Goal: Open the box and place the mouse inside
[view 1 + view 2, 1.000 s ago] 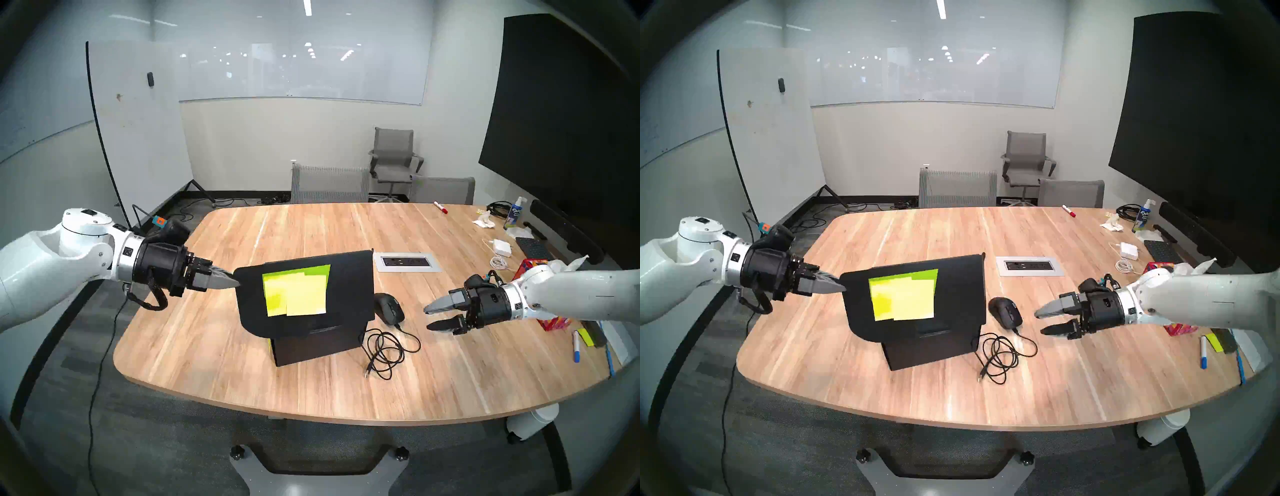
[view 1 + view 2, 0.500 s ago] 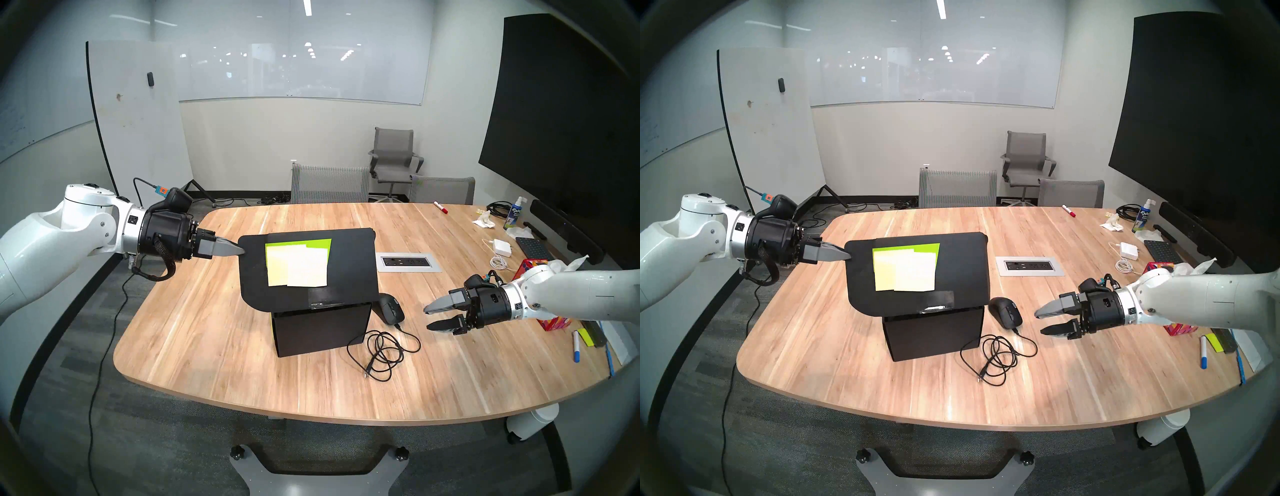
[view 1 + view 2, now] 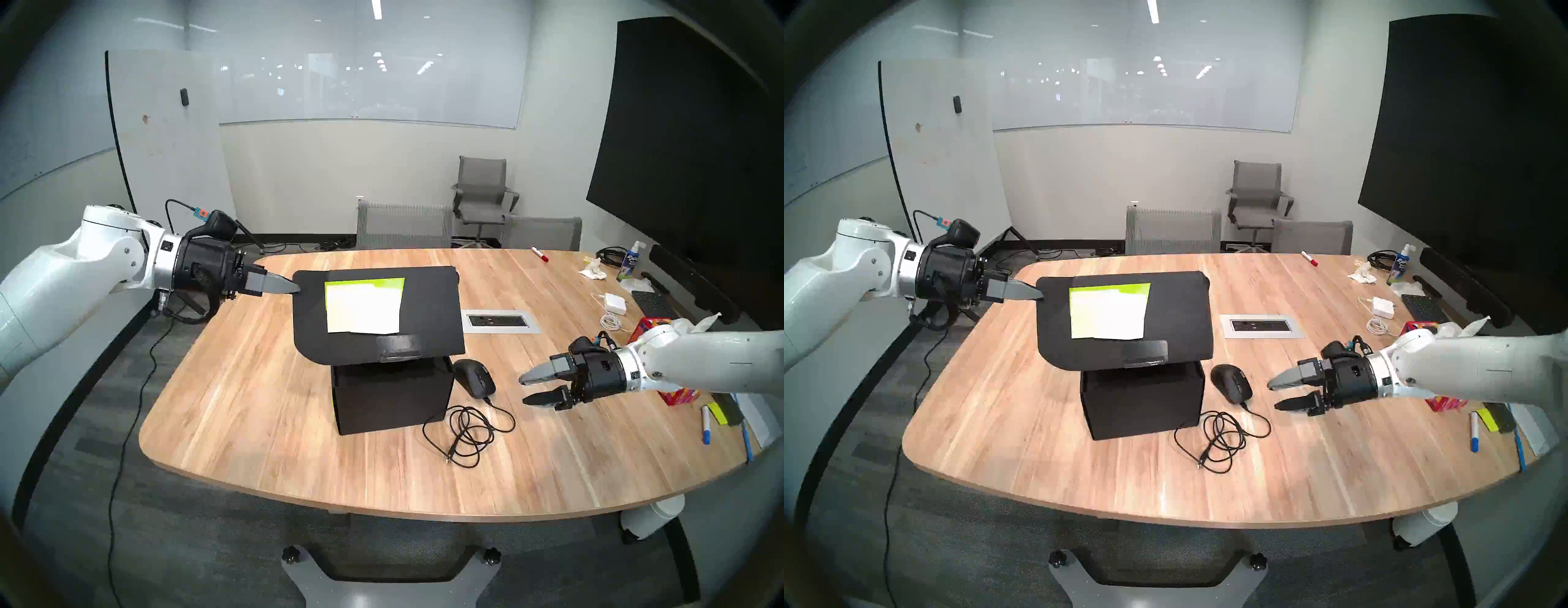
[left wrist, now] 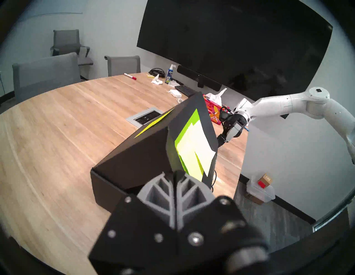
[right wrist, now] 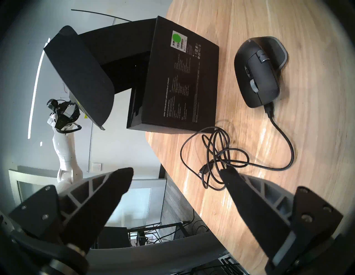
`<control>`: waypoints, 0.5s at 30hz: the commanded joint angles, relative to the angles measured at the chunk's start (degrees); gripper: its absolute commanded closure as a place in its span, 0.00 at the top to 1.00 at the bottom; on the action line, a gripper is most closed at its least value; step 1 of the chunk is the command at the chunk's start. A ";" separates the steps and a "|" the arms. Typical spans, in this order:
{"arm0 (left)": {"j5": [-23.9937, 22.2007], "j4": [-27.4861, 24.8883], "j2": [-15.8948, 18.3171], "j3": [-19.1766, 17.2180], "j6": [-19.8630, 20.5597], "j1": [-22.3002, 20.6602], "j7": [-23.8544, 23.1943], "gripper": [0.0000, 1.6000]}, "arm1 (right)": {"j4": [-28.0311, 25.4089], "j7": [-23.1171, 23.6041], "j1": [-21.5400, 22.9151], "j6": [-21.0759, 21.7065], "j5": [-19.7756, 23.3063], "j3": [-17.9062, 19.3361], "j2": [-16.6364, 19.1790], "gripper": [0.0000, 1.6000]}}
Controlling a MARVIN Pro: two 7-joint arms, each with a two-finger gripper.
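The black box (image 3: 390,395) stands mid-table, its big flap lid (image 3: 428,314) lifted above the opening and tilted, with yellow-green sticky notes (image 3: 365,305) on it. My left gripper (image 3: 297,288) is shut on the flap's left edge, as the left wrist view confirms: left gripper (image 4: 174,172), flap (image 4: 192,119). The black mouse (image 3: 475,377) lies just right of the box, and its coiled cable (image 3: 471,429) lies in front of it. My right gripper (image 3: 522,389) hovers open right of the mouse, holding nothing. The right wrist view shows the mouse (image 5: 259,71), the box (image 5: 182,80) and the right gripper (image 5: 176,171). The box's inside is hidden.
A power outlet panel (image 3: 498,321) is set into the table behind the mouse. At the right edge lie a red floral tissue box (image 3: 647,329), a white charger (image 3: 616,303), a keyboard (image 3: 653,303), a spray bottle (image 3: 630,261) and a blue marker (image 3: 705,424).
My left gripper has risen and moved away from me with the flap, swinging the lid up off the box front. The cable's loop shifted slightly left. The right arm stayed still.
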 commanded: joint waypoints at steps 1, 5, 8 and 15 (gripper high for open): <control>-0.01 1.41 -3.94 -1.20 2.97 -3.37 2.46 0.00 | 0.10 0.35 0.74 0.09 0.13 0.50 0.01 1.00; -0.20 2.44 -4.71 -1.33 4.06 -4.05 2.45 0.00 | 0.10 0.35 0.74 0.09 0.13 0.51 0.02 1.00; -0.31 2.68 -4.63 -1.40 4.38 -4.25 2.03 0.00 | 0.10 0.35 0.74 0.10 0.12 0.51 0.02 1.00; -0.11 2.87 -4.53 -1.31 4.78 -4.40 1.33 0.00 | 0.10 0.36 0.74 0.11 0.11 0.52 0.02 1.00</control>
